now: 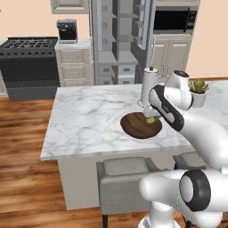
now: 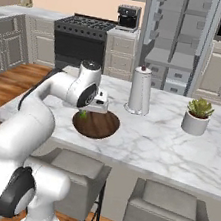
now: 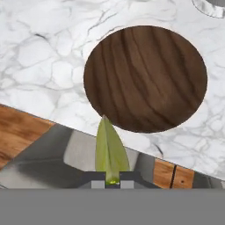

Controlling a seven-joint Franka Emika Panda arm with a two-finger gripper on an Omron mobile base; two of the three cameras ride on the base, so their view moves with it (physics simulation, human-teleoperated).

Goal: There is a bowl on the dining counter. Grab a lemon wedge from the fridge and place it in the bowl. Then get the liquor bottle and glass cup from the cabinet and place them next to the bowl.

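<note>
Carrying step: tool (image 3: 112,178) clamped on lemon wedge (image 3: 110,149), hanging at the six-o'clock rim of bowl (image 3: 147,79) on tabletop (image 3: 39,57). Next, probably: ease toward twelve o'clock, over centre, then release.

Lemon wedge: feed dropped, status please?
Tool shut on lemon wedge. Hovering by near rim of bowl. Nothing in the way.

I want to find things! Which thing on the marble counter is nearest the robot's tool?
The brown wooden bowl, right beneath the tool holding the lemon wedge. The white paper-towel roll and potted plant stand farther off.
</note>
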